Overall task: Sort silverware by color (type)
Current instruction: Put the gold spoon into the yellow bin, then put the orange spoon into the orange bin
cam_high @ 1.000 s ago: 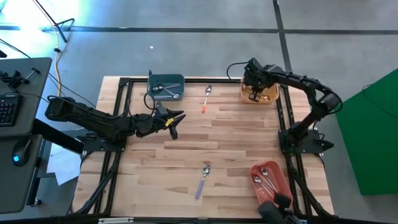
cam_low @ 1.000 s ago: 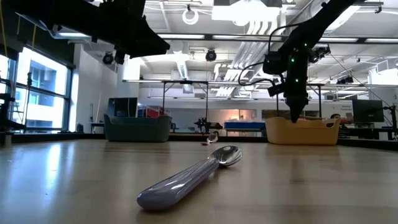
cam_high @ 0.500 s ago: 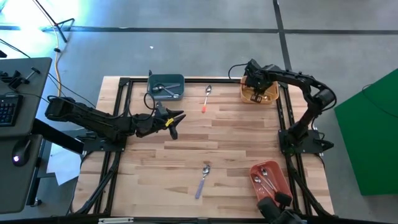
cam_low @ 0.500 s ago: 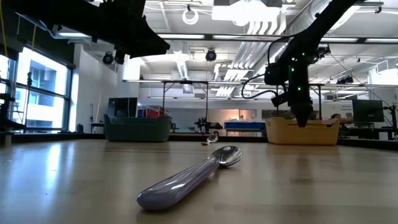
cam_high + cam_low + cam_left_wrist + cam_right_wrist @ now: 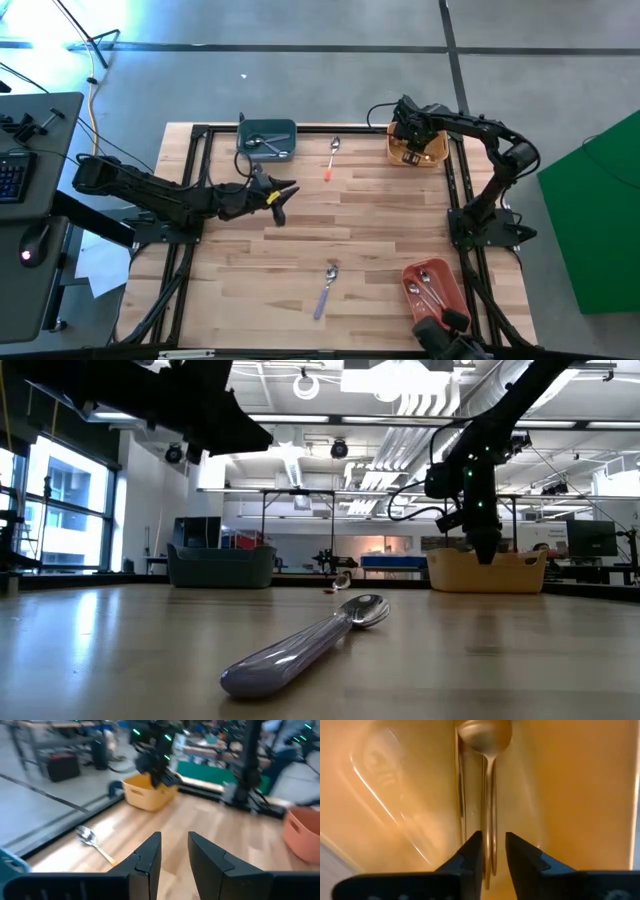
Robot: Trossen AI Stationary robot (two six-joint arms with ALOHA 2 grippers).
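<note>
My right hand [image 5: 493,851] sits low in the orange bin [image 5: 432,152], fingers narrowly parted astride a gold spoon [image 5: 487,780], not clamped; lifting now could drag it out, while the left hand [image 5: 174,851] waits part-open, empty over the table [image 5: 380,230].

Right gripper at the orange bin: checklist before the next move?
1. Right gripper over the orange bin: ok.
2. Gold spoon lying in the bin: ok.
3. Spoon free of the fingers: cannot tell; handle runs between them.
4. Left gripper open, holding nothing, mid-table: ok.
5. Lavender spoon loose on the table: not ok, unsorted.
6. Red-handled spoon loose near the teal bin: not ok, unsorted.
</note>
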